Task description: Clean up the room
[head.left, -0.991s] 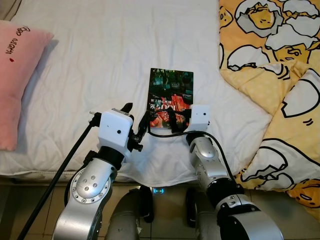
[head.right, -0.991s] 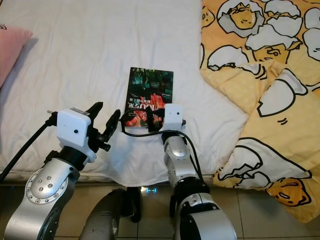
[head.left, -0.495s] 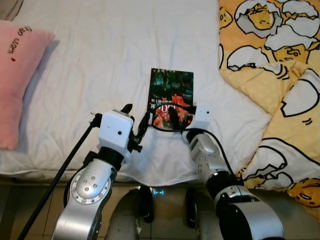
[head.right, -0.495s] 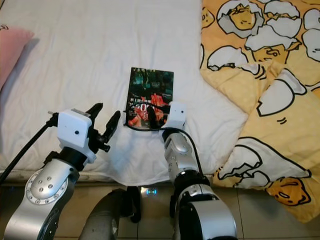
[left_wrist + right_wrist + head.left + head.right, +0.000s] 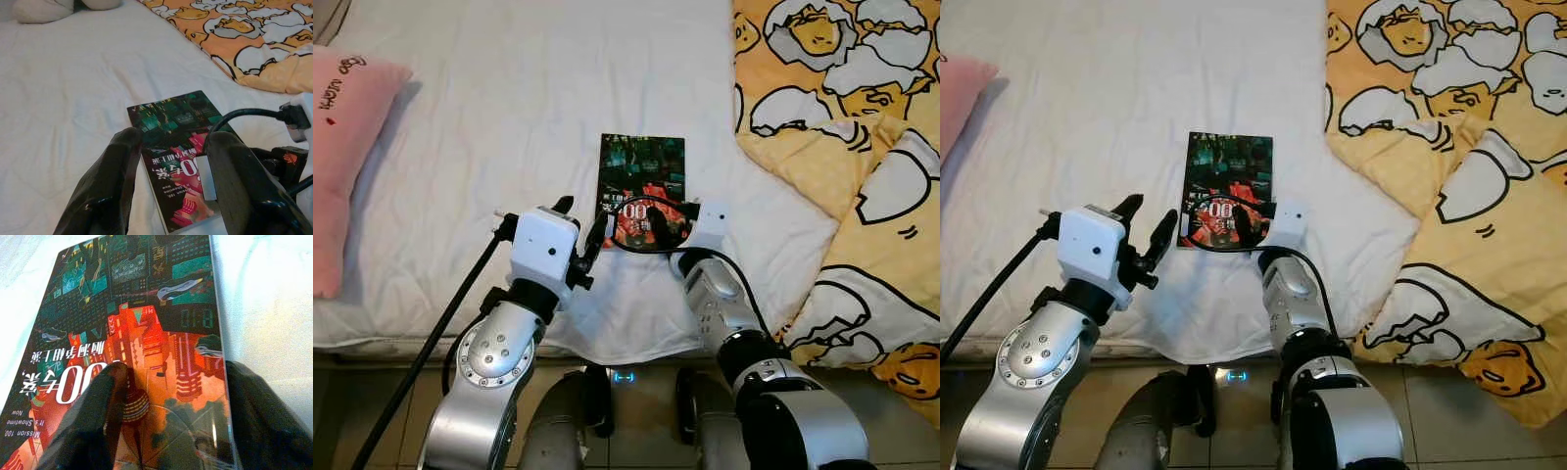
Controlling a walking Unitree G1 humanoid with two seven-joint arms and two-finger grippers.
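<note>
Fingers of the right gripper [image 5: 651, 223] spread over the book [image 5: 642, 176], which lies flat on the white bed [image 5: 489, 117]; left gripper [image 5: 1148, 235] beside it, fingers apart.

Left wrist: book between both fingers [image 5: 107, 181], unheld.

Right wrist: cover reads "Mission 100", "It's Showtime Now".

Judgement: pickup under way; next, clamp the book's right edge.

A white-sheeted bed [image 5: 509, 108] carries a book [image 5: 642, 176], a pink pillow [image 5: 342, 147] and a yellow egg-print duvet [image 5: 842, 127].
</note>
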